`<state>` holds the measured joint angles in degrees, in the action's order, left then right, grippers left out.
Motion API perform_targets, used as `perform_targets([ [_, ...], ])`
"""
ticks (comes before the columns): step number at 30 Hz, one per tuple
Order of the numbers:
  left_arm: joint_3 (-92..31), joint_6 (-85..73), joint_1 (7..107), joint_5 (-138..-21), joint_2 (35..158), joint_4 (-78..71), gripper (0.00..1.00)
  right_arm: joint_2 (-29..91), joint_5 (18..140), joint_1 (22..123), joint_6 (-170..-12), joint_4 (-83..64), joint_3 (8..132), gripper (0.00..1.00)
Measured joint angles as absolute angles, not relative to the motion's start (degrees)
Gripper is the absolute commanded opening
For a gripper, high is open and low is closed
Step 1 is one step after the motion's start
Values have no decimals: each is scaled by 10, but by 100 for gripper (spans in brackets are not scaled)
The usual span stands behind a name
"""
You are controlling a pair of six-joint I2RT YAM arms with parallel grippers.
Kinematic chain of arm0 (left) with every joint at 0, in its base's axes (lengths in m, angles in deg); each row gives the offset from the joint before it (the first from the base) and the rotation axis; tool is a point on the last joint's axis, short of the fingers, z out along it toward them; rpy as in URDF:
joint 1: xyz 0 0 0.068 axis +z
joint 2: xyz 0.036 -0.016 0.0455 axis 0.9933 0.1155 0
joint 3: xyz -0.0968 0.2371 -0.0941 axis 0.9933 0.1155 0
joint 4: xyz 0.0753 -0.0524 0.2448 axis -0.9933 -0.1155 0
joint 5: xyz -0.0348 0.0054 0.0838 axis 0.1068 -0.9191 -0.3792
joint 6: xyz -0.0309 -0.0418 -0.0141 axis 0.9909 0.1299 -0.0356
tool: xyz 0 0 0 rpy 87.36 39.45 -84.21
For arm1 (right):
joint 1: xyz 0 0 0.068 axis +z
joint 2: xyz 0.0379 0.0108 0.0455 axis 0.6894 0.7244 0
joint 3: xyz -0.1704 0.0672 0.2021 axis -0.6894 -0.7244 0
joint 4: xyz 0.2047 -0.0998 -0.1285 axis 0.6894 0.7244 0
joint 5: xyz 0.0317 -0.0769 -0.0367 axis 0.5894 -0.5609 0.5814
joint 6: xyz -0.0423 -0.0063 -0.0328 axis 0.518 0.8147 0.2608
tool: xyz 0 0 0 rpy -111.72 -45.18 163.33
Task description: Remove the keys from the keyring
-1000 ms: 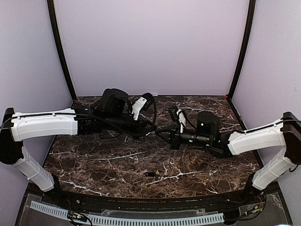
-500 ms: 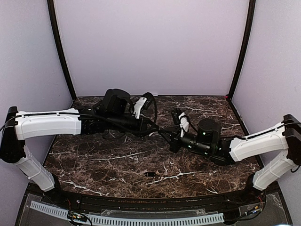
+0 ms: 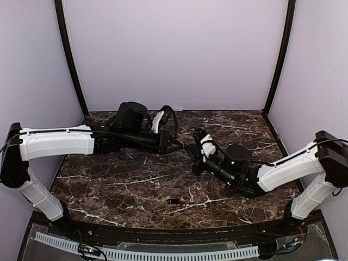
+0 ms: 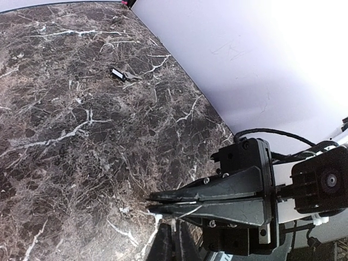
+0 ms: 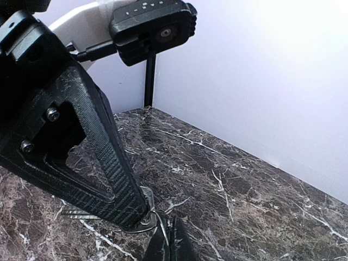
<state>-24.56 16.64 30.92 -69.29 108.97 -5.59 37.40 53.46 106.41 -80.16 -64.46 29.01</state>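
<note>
Both arms are meeting nose to nose over the middle of the marble table [image 3: 109, 185]. The left gripper [image 3: 181, 145] is pinching down tight on the thin silvery keyring [image 5: 143, 222]. The right gripper [image 3: 192, 154], jaws just as narrow, is nipping it from the other side, though exactly where its tips bite is hard to see. One key [image 3: 174, 201] is lying loose near the front edge, well apart. For whatever's left on the ring, I'd say the left should be holding steady while the right is sliding along the coil. Tugging straight out risks the ring slipping free.
</note>
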Motion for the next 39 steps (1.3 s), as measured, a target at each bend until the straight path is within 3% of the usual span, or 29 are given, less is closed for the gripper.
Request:
perform_targets([
  [7,-184,232,340,-611,1085,42,0,386,526,1072,-761,-668,290,0],
  [31,-191,328,361,-353,1165,94,0,376,599,1072,-748,-822,257,0],
  [39,-167,292,364,-407,1129,67,0,339,591,1072,-769,-788,264,0],
])
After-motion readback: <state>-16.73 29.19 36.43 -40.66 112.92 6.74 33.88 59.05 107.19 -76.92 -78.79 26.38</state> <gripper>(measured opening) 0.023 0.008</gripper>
